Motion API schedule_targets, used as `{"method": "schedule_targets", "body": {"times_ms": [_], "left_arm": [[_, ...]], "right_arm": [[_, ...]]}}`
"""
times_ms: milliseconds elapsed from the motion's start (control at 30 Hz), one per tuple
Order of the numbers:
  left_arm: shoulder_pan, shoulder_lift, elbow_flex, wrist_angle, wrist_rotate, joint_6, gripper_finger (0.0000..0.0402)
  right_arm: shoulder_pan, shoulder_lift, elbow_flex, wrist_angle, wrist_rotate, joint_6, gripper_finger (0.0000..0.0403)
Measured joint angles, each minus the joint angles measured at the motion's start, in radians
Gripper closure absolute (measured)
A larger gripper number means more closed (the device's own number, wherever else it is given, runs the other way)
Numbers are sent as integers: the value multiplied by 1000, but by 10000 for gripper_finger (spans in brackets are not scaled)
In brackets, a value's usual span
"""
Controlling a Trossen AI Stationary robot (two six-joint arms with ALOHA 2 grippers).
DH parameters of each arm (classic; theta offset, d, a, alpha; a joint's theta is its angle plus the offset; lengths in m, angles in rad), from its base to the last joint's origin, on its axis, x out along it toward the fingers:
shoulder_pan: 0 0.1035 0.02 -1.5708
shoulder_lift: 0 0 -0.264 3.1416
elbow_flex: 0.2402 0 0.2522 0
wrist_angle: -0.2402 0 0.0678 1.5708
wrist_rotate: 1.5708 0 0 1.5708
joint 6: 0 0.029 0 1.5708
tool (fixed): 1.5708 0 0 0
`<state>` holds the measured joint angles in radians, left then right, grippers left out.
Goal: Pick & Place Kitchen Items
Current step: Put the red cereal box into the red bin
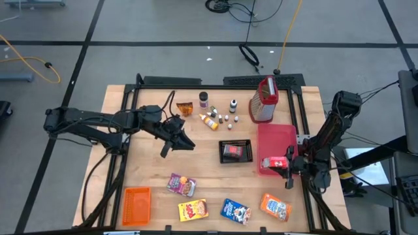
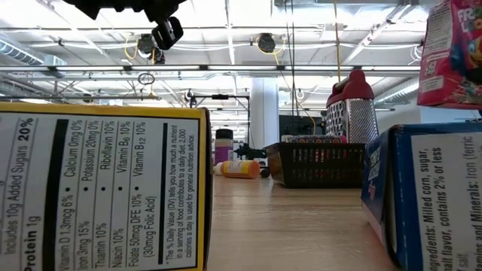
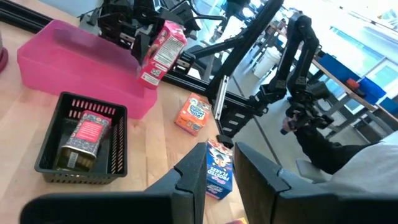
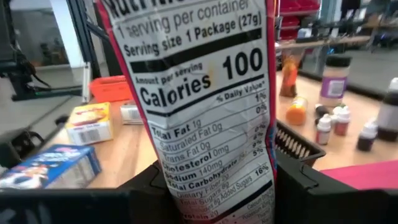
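At left we see the left pincer (image 1: 185,144) above the bare counter (image 1: 202,176), fingers narrowly parted, holding nothing. At right, the right pincer (image 1: 288,166) grips a red packet (image 1: 273,162) over the red tray's (image 1: 275,135) near edge.

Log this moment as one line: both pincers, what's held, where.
right pincer: shut on red packet, above red tray | left pincer: empty, mid-table left of black basket

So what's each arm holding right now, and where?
Right gripper pinches the red packet at its lower end; left gripper holds nothing.
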<state>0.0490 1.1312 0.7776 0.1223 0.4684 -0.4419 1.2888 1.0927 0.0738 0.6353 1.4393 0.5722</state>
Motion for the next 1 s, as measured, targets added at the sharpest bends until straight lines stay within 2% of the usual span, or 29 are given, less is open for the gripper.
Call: {"method": "schedule_targets", "body": {"times_ms": [133, 233, 567, 667, 867, 1000], "left_arm": [[0, 0, 0, 0, -23, 4, 320], [0, 0, 0, 0, -60, 21, 320], [0, 0, 0, 0, -62, 21, 320], [0, 0, 0, 1, -62, 22, 320], [0, 0, 0, 0, -62, 22, 320], [0, 0, 0, -1, -61, 26, 320]], "right_arm": [[-30, -15, 0, 3, 83, -108, 257], [-69, -37, -1, 3, 95, -148, 258], [-258, -84, -4, 0, 131, -313, 258], [-305, -111, -26, 3, 131, -321, 260], [-366, -165, -59, -56, 128, -233, 255], [-385, -189, -59, -49, 129, -293, 259]]}}
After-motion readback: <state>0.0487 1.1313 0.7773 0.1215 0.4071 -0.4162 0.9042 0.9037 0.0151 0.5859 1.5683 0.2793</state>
